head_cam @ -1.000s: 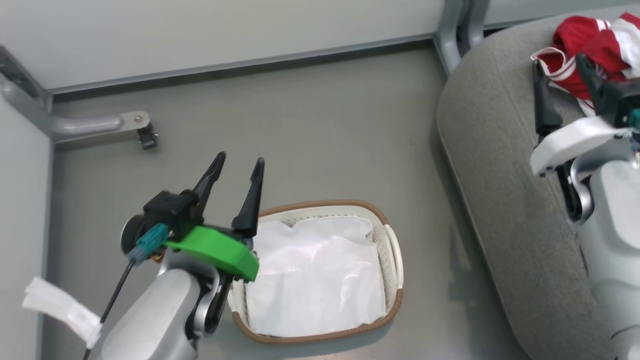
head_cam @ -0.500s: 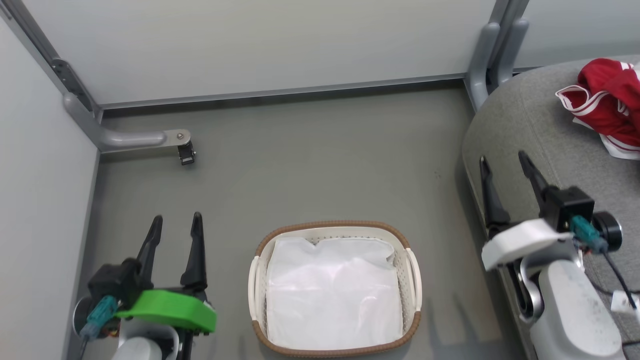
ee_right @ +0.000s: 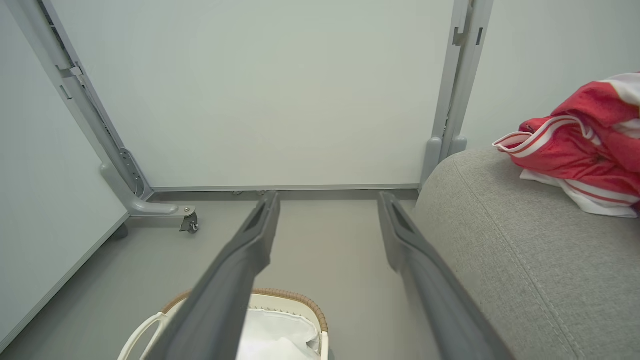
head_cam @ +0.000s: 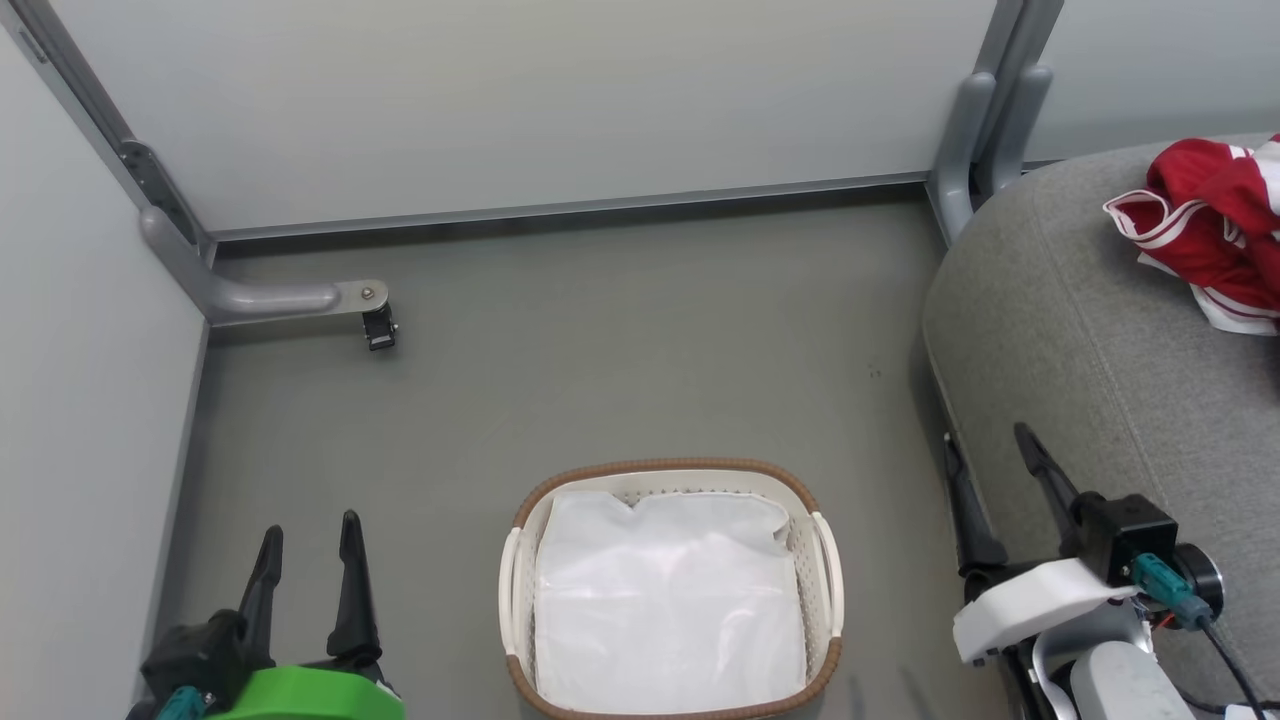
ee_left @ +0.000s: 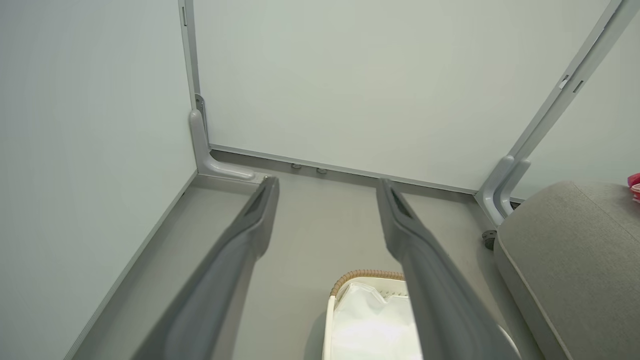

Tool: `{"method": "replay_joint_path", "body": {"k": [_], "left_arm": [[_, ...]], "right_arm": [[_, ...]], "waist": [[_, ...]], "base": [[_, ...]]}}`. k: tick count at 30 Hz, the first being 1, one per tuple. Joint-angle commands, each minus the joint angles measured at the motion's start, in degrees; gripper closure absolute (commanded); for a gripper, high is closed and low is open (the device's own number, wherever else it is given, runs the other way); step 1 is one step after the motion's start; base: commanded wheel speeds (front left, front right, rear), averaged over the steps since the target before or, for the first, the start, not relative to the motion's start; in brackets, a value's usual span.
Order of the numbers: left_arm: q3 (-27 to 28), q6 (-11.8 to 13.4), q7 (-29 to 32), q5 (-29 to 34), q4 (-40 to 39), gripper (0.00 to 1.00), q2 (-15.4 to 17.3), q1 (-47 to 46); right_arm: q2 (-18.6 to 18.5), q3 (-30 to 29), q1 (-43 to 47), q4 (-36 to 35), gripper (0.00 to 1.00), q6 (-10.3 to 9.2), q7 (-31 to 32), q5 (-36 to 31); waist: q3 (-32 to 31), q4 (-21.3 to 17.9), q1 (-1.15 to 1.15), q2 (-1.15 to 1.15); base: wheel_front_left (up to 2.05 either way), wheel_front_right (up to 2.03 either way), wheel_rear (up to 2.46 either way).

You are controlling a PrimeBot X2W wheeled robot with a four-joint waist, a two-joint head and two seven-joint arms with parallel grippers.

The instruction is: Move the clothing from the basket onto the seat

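Note:
The red clothing (head_cam: 1215, 225) with white stripe trim lies bunched on the grey seat (head_cam: 1080, 330) at the far right, also seen as clothing (ee_right: 580, 145) on the seat (ee_right: 510, 250) in the right wrist view. The white basket (head_cam: 828, 560) with a brown rim stands on the floor at bottom centre, holding a white liner sheet (head_cam: 670, 600). My left gripper (head_cam: 307, 535) is open and empty left of the basket. My right gripper (head_cam: 988, 450) is open and empty at the seat's near edge, well short of the clothing. In the wrist views the basket (ee_left: 362, 275) (ee_right: 295, 297) shows low between the fingers.
Pale partition walls close the floor area at the back and left. A grey frame foot with a black caster (head_cam: 378, 325) juts out from the left corner, and an upright post (head_cam: 975, 130) stands beside the seat.
Both arms have drawn back and down toward the bottom of the view, away from basket and clothing; the camera has also shifted. Both grippers stay open.

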Motion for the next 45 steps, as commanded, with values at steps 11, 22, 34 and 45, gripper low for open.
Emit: {"method": "replay_joint_path", "body": {"k": [11,22,34,45], "left_arm": [[2.66,-2.66,-0.02,2.16,2.92,0.00,-2.60,1.89],[3.31,-4.07,-0.02,3.69,4.62,0.00,-3.70,1.23],[4.40,-4.67,0.05,4.09,5.02,1.00,-4.49,0.99],[5.59,-5.04,2.39,-3.24,6.48,1.00,-4.90,-0.07]], "right_arm": [[-0.20,1.41,2.75,-0.30,0.00,-0.08,-0.25,1.48],[-0.20,2.45,2.72,0.48,0.00,-0.08,-0.25,2.26],[0.10,2.58,2.50,1.24,1.00,0.00,0.05,2.03],[0.08,1.92,3.01,2.30,1.00,0.00,2.12,10.83]], "waist": [[-2.06,-0.53,0.00,0.00],[-2.28,-0.37,0.00,0.00],[-2.12,-0.44,0.00,0.00],[-2.24,-0.51,0.00,0.00]], "base": [[0.00,0.00,0.00],[0.00,0.00,0.00],[0.00,0.00,0.00],[0.00,0.00,0.00]]}}
